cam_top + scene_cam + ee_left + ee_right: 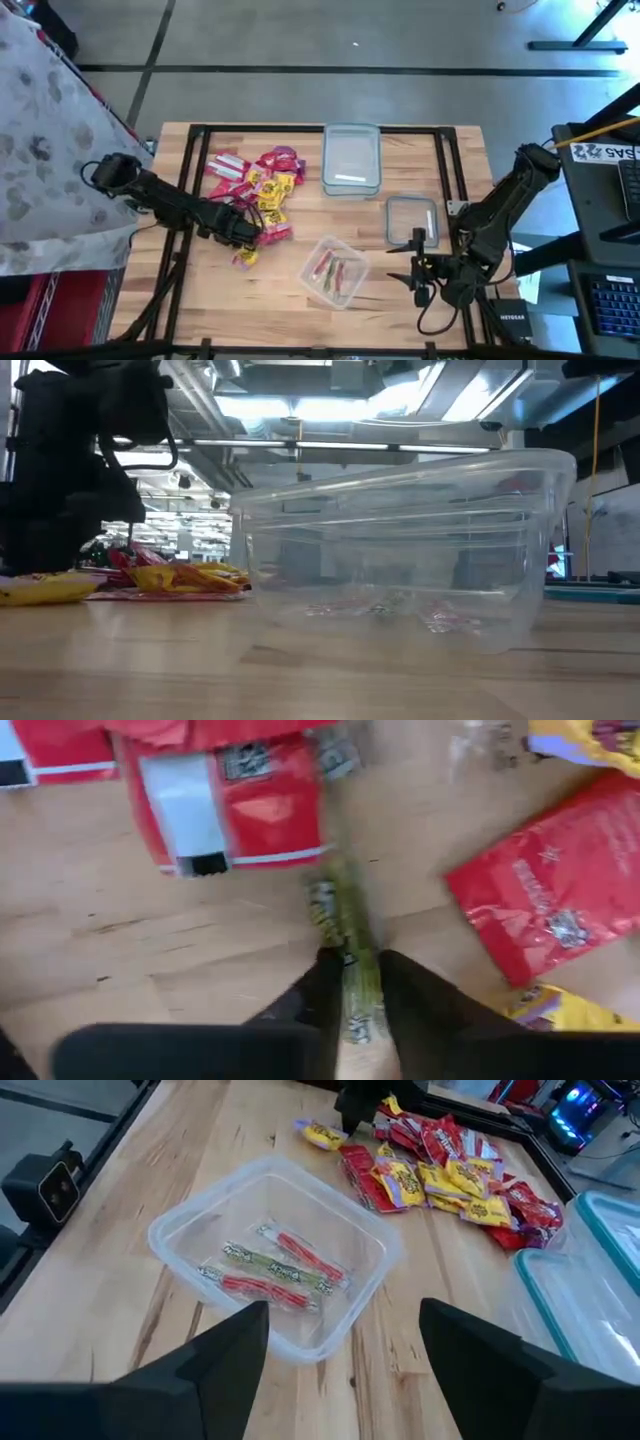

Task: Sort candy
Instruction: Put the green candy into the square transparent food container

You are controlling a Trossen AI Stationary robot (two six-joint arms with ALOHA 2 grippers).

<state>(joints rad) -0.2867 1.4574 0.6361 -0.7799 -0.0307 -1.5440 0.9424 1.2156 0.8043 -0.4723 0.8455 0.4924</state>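
The candy lies in a pile (pixel 255 190) of red, yellow and magenta packets on the table's left half. My left gripper (pixel 243 232) is at the pile's near edge, shut on a thin green candy stick (pixel 340 910). A small clear tub (pixel 333 270) at the near middle holds a few red and green sticks (pixel 275 1270). My right gripper (pixel 345 1370) hovers open to the right of the tub, its fingers pointing toward it and touching nothing. My left gripper pinches the green stick's near end (pixel 358 988) between its two fingers (pixel 318 990). The fingers lie along the stick, which reaches out past their tips toward a red packet (pixel 230 805). I cannot tell whether the stick is off the wood.
A larger clear container with a teal rim (pixel 351 158) stands at the far middle, and a clear lid (pixel 411 220) lies to the right of centre. A yellow packet (pixel 245 258) lies alone near the left gripper. Bare wood shows along the near edge.
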